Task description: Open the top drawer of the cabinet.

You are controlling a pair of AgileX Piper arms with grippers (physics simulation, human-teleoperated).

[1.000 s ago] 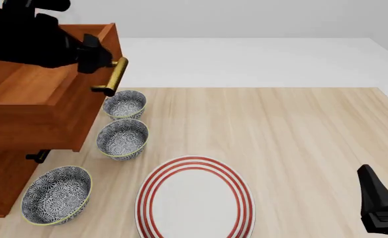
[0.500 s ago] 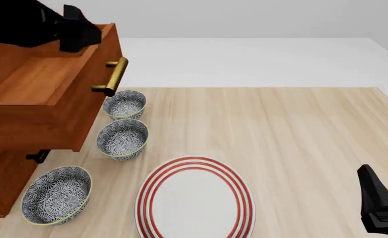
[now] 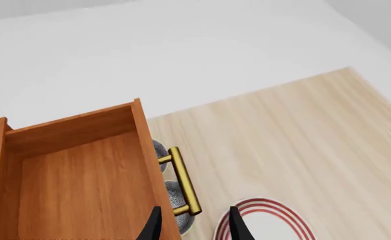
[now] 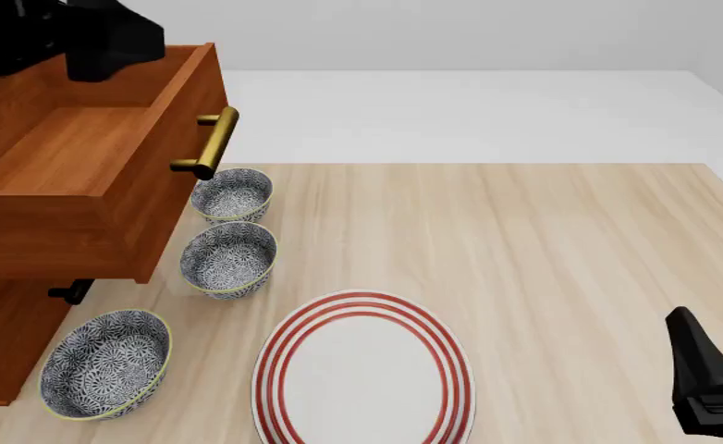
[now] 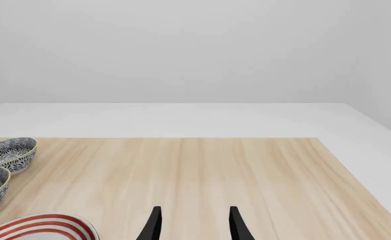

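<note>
Both end effectors (image 3: 192,225) (image 5: 192,225) agape, empty

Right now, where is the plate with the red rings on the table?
In the front view, the red-ringed plate lies at the table's near edge, a little left of centre, just right of the nearest patterned bowl.
</note>
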